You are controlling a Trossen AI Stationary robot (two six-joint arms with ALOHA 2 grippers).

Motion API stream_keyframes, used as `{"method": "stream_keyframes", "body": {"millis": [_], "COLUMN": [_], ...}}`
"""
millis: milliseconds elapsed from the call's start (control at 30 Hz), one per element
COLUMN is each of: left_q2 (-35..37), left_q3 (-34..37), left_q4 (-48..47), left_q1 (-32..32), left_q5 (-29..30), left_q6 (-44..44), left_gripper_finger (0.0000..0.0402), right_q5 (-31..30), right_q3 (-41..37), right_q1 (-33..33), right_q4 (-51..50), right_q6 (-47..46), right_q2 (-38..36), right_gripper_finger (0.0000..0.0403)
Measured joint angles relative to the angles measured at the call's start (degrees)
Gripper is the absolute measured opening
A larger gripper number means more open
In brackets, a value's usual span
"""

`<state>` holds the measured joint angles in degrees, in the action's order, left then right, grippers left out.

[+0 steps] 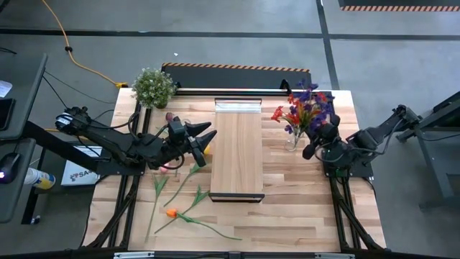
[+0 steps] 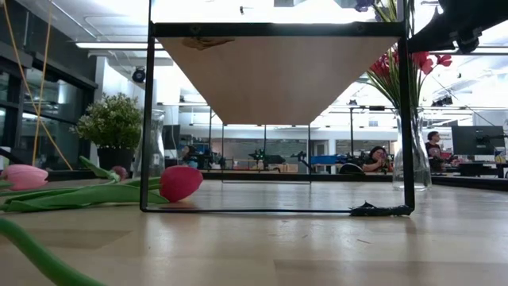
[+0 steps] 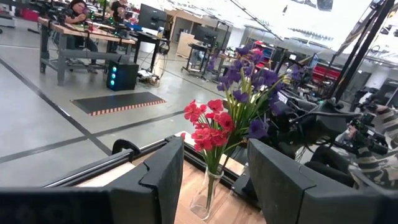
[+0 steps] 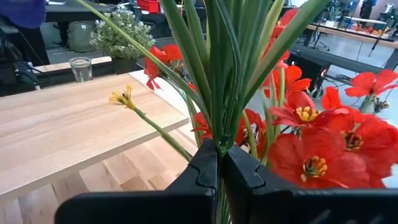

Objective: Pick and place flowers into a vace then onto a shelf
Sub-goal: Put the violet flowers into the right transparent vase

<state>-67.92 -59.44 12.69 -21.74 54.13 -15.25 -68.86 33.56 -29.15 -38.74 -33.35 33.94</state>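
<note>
bright overhead glare, soft shadows, sharp

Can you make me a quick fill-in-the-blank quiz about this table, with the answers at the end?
1. The right gripper is shut on green ____ of the flowers in the vase.
2. The potted plant stands at the table's far ____ corner.
3. The orange flower lies on the ____, not on the shelf.

Answers: stems; left; table

Vase rim lost behind gripper
The right gripper point(image 4: 219, 163) hides the vase's point(image 1: 294, 139) mouth beside the shelf point(image 1: 237, 147); flower heads point(image 4: 348, 140) run past the frame edge.
</note>
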Motion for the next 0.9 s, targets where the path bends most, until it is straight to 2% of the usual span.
{"method": "stream_keyframes", "body": {"millis": [300, 567, 900], "left_q2": [0.0, 0.0, 0.0], "left_q3": [0.0, 0.0, 0.0], "left_q4": [-0.1, -0.5, -0.9], "left_q1": [0.0, 0.0, 0.0], "left_q5": [-0.1, -1.5, -1.6], "left_q6": [0.0, 0.0, 0.0], "left_gripper_finger": [0.0211, 0.0211, 0.0211], "right_q5": [0.4, 1.2, 1.8], "right_q3": [0.0, 0.0, 0.0], "right_q1": [0.0, 0.0, 0.0], "right_q4": [-1.4, -1.4, -1.4], "right_q6": [-4.2, -4.3, -4.4], "right_q2": [1.9, 2.1, 2.1], "right_gripper_finger": [0.0, 0.0001, 0.0037]}}
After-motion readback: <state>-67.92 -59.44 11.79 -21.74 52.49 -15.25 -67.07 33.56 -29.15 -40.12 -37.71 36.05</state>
